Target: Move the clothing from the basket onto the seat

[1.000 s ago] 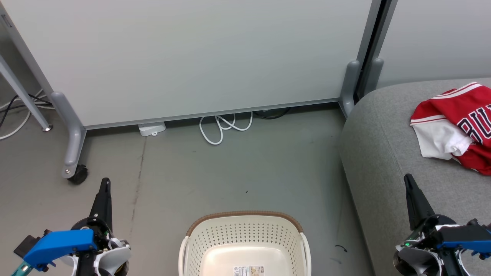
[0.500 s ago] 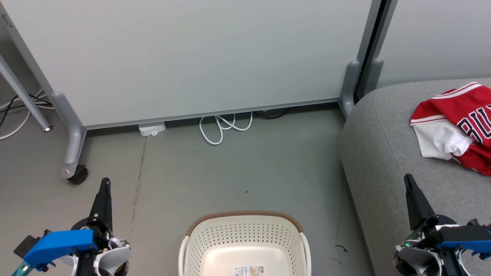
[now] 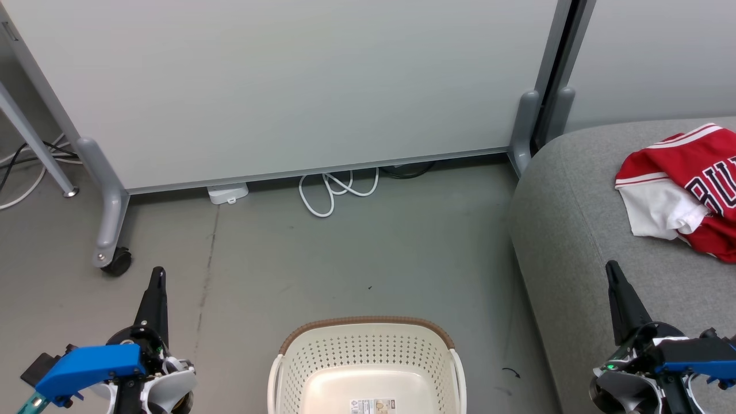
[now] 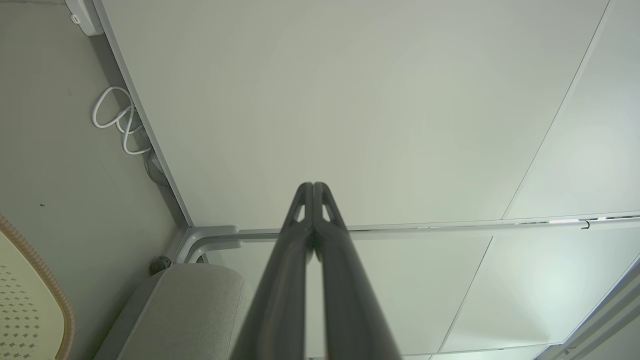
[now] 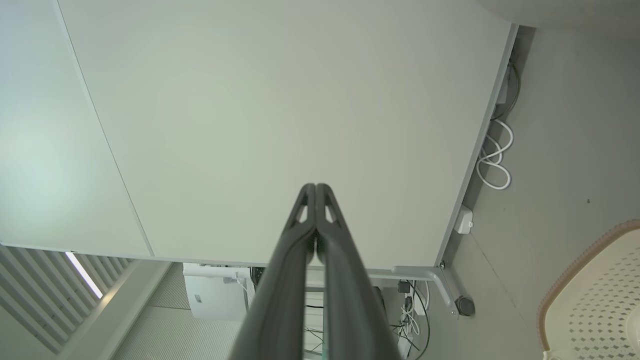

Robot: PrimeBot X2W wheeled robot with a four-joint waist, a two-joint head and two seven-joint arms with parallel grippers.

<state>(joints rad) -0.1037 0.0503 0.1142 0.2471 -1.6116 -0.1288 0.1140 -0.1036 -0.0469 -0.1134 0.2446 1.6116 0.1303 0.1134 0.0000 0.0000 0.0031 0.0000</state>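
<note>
Red and white clothing (image 3: 687, 192) lies crumpled on the grey seat (image 3: 575, 230) at the right. The cream basket (image 3: 368, 368) with a brown rim stands on the floor at the bottom centre; the part of its inside that shows holds only a label. My left gripper (image 3: 157, 275) is shut at the lower left, over the floor, its fingers pressed together in the left wrist view (image 4: 313, 186). Over the seat's front part my right gripper (image 3: 612, 269) is shut too, holding nothing, as the right wrist view confirms (image 5: 315, 187).
A pale partition panel (image 3: 287, 86) on grey feet with a caster (image 3: 117, 261) stands ahead. White cables (image 3: 336, 190) and a small white box (image 3: 228, 193) lie at its base. A table leg (image 3: 34, 144) stands at the far left.
</note>
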